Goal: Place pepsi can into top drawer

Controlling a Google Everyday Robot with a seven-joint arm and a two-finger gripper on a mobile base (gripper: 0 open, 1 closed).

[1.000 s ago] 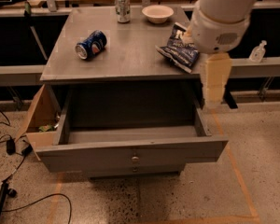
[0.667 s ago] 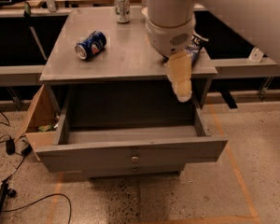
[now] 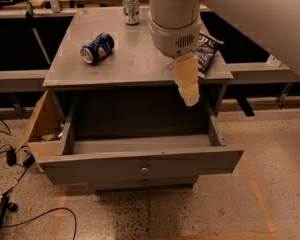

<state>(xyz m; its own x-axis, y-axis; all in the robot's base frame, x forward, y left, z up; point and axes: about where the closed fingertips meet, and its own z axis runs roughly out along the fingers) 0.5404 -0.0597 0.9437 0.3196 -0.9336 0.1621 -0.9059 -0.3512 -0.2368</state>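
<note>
The pepsi can (image 3: 97, 47) lies on its side on the left part of the grey cabinet top (image 3: 135, 59), silver rim toward the front left. The top drawer (image 3: 140, 156) is pulled out wide, its inside looks empty, and its front carries a small round knob (image 3: 145, 170). My gripper (image 3: 186, 81) hangs from the big white arm over the cabinet's front right edge, above the drawer's right back part. It is well right of the can and holds nothing that I can see.
A silver-grey can (image 3: 131, 7) stands upright at the back of the top. A dark-blue chip bag (image 3: 206, 49) lies at the right, partly behind the arm. A cardboard box (image 3: 40, 129) and cables (image 3: 10, 159) sit on the floor at the left.
The arm has swung left across the view, from the cabinet's right side to over its front right edge. The can, bag and drawer have not moved.
</note>
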